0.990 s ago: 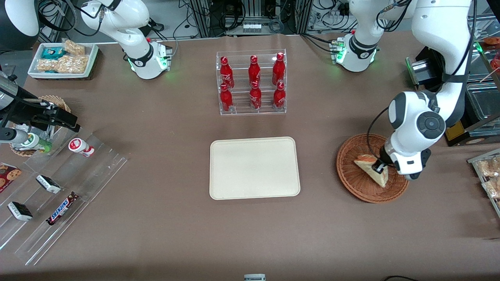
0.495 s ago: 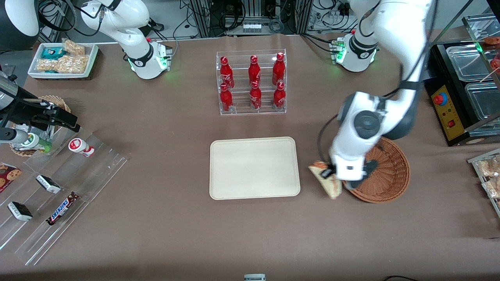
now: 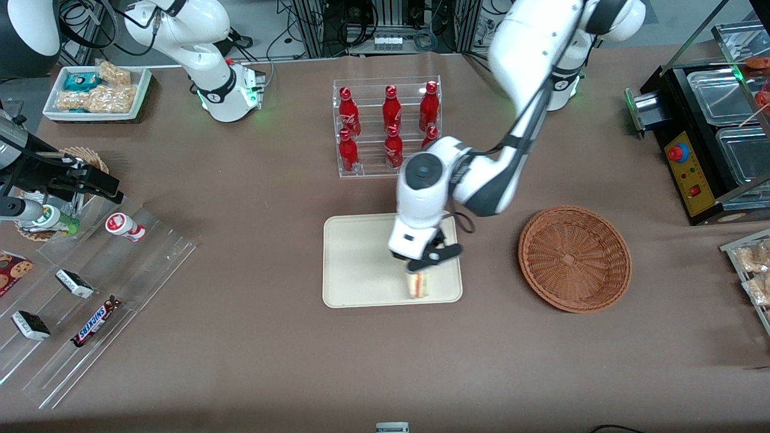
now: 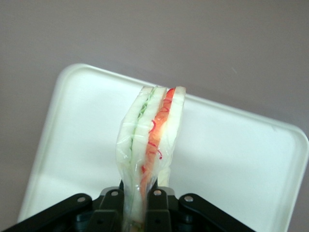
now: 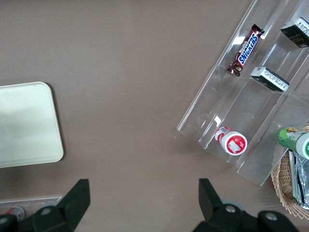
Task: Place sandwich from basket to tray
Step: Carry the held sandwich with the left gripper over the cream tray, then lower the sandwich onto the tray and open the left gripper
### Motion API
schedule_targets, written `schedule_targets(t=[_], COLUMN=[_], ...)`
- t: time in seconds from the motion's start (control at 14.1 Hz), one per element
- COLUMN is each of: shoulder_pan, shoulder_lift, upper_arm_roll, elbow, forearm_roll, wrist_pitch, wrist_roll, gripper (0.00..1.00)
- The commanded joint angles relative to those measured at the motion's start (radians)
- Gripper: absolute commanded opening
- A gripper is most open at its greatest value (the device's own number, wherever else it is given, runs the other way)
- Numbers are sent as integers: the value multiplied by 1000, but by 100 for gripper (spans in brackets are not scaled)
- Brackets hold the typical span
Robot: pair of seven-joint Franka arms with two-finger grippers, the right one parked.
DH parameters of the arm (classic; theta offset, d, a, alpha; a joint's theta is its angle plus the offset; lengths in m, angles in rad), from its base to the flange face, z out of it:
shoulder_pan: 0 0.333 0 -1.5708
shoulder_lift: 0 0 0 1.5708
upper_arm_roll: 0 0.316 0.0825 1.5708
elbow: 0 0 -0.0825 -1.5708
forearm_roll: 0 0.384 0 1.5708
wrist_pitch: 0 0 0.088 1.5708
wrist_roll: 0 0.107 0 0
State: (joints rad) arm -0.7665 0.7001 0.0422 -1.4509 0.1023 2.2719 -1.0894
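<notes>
Gripping the sandwich [image 4: 150, 140], end effector [image 3: 421, 270] hovers over tray [image 3: 355, 264]

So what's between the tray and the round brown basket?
Only bare brown table, seen in the front view, between the tray and basket. The gripper holds the sandwich over the tray.

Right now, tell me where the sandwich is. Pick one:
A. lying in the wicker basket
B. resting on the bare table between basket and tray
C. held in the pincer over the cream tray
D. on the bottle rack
C: the pincer is shut on the sandwich, which hangs over the tray, near the tray's edge closest to the front camera; the basket holds nothing.
</notes>
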Motion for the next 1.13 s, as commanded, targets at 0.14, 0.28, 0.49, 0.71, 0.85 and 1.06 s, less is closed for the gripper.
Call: schedule_targets(t=[0.14,0.28,0.49,0.71,0.85,1.06], shoulder_pan=[-70,-70,-68,-60,-34,13], shoulder_lift=[104,114,87,-31,-134,-293], upper_arm_roll=[16,16,18,19,21,25], elbow=[79,79,81,81,64,-44], forearm_roll=[54,54,56,60,51,59], wrist_pitch=[-23,-12,-8,-53,-112,-186], wrist_roll=[5,0,-14,-1,3,9], gripper=[7,16,100,100,100,100])
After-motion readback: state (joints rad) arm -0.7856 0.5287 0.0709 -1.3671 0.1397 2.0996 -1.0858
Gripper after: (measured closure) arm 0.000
